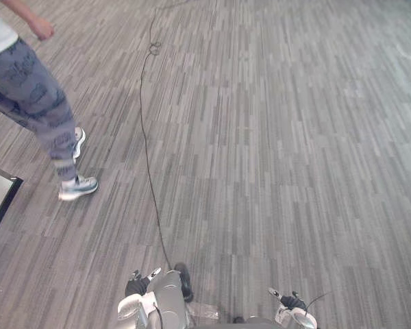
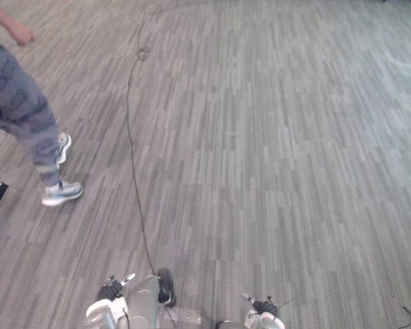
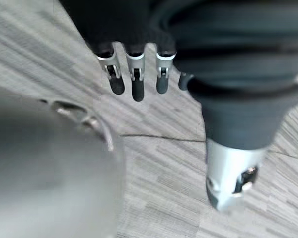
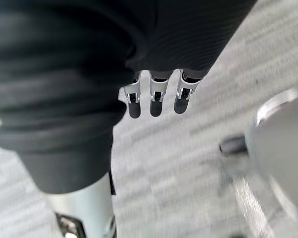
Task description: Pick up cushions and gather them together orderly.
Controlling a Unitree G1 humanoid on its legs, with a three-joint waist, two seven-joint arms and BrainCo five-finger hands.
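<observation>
Plainly, you have nothing in hand at this moment. Your left hand [image 3: 134, 59] hangs low at your side with its fingers straight and slack, spread a little, with bare carpet [image 1: 274, 137] past their tips. Your right hand [image 4: 156, 96] hangs the same way, fingers released and pointing down at the floor, grasping nothing. In the head views both hands sit at the lower edge, left [image 1: 138, 285] and right [image 1: 288, 300], well apart from each other. That fits an idle carry: arms down and fingers loose because there is nothing to hold, and a relaxed hand is ready to open round soft bulk.

As for the cushions, I cannot tell where they lie. The wide stretch of striped carpet ahead of you is what the head camera looks down on, so I judge the task to be at its searching stage, with no pick begun.

A person [image 1: 34, 96] stands near your left, mid-stride, just beyond a dark-framed panel [image 1: 0, 199] at the left edge. Give them room when you turn. My advice is to keep the hands loose and low until you have a cushion in front of you.
</observation>
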